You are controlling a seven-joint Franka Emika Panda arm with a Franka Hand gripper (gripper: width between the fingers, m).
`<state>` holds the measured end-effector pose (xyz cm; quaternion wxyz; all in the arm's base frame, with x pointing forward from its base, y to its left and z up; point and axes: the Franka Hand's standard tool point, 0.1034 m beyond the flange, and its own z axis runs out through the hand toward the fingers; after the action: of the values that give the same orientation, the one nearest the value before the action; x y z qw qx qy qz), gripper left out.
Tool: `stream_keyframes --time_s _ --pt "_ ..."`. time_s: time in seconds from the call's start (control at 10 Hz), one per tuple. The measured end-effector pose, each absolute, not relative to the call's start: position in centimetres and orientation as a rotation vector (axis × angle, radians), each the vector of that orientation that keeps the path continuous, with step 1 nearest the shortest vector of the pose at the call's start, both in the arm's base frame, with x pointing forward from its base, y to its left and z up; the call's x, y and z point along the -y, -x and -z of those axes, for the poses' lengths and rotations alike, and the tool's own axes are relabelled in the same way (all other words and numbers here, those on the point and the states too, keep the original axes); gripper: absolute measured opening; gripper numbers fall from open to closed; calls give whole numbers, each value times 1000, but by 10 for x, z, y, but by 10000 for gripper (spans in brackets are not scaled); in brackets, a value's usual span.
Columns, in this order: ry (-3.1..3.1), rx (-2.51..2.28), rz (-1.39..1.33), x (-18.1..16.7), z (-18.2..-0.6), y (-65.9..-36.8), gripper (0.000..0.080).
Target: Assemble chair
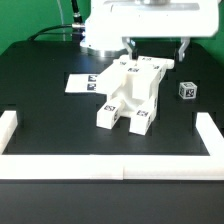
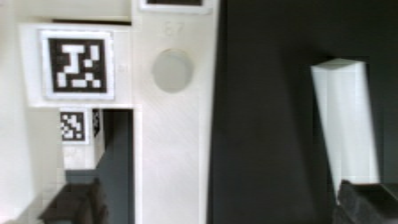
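One long white border rail [image 1: 100, 164] lies nearest, along the front edge of the black table [image 1: 40, 112], with a short arm turning back at each end. Behind it, about the middle of the table, sits the chair [image 1: 130, 92], a blocky white cluster of slab and leg pieces resting on the table, with black-and-white tags on several faces. Its lower pieces jut toward the front rail and its taller part stands at the back. A small tagged block [image 1: 187, 90] stands alone on the exterior view's right, near the chair but apart from it. The marker board [image 1: 84, 82] lies flat on the exterior view's left, just beside the chair, which hides its inner edge. Farther back, the gripper [image 1: 155, 48] hangs under the white arm [image 1: 140, 20], just above the chair's rear part; its two dark fingers are spread wide, though not fully and nothing is clamped between them. The wrist view shows a tall white chair piece close up, with a square tag on an adjoining face; a white bar [image 2: 338, 115] stands apart from it over the dark table, and I cannot tell whether that is a finger or a loose part.
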<state>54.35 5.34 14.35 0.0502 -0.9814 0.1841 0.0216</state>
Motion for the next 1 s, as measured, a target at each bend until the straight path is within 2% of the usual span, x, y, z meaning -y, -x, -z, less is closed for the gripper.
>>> stream_keyframes --time_s 0.2,0.4,0.8,1.0 --pt "2965 -615 -81 -79 -153 -532 648" --pt "2966 -608 -94 -96 -150 -526 648" --pt "2963 -620 -92 -93 -150 -527 648" --pt "2950 -634 -99 -102 -151 -509 648"
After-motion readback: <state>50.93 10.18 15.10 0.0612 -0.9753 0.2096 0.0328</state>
